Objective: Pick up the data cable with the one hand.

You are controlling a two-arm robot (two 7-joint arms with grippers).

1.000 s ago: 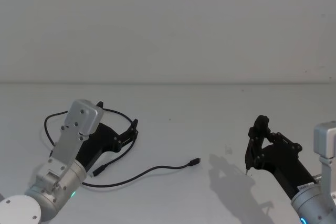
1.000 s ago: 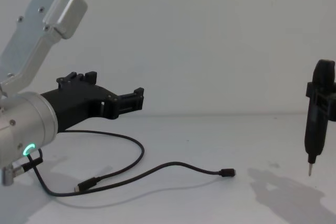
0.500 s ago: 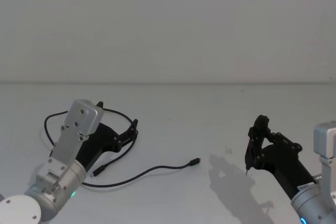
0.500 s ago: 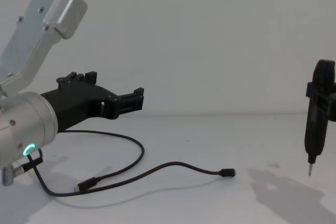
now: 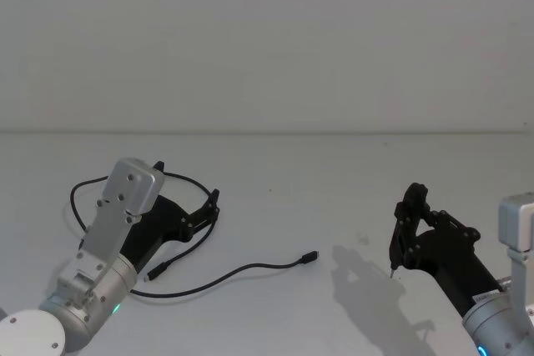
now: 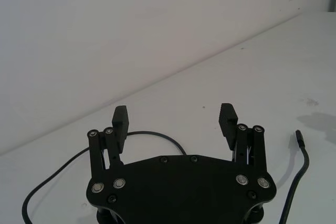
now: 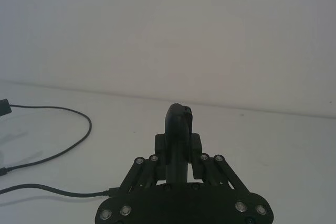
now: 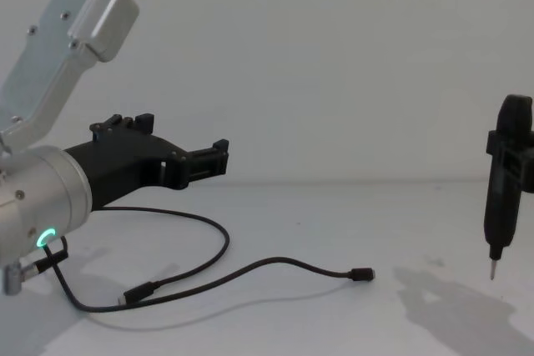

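Note:
The data cable [image 5: 242, 270] lies in loose curves on the white table, one small plug [image 5: 310, 256] pointing right and the other plug [image 5: 157, 271] beside my left arm. The cable [image 8: 275, 263] runs under my left gripper [image 8: 219, 157], which hangs open above the cable's loop, touching nothing. In the left wrist view the left gripper [image 6: 176, 119] has its fingers spread wide, with a cable arc [image 6: 155, 134] on the table beyond them. My right gripper [image 5: 409, 216] stays at the right, shut on an upright pen-like tool [image 8: 499, 206] with a metal tip.
The white table [image 5: 275, 172] meets a plain white wall at the back. A short black lead [image 8: 37, 260] hangs by the green ring light on the left arm's silver cylinder. The right gripper's shadow [image 5: 367, 273] falls on the table.

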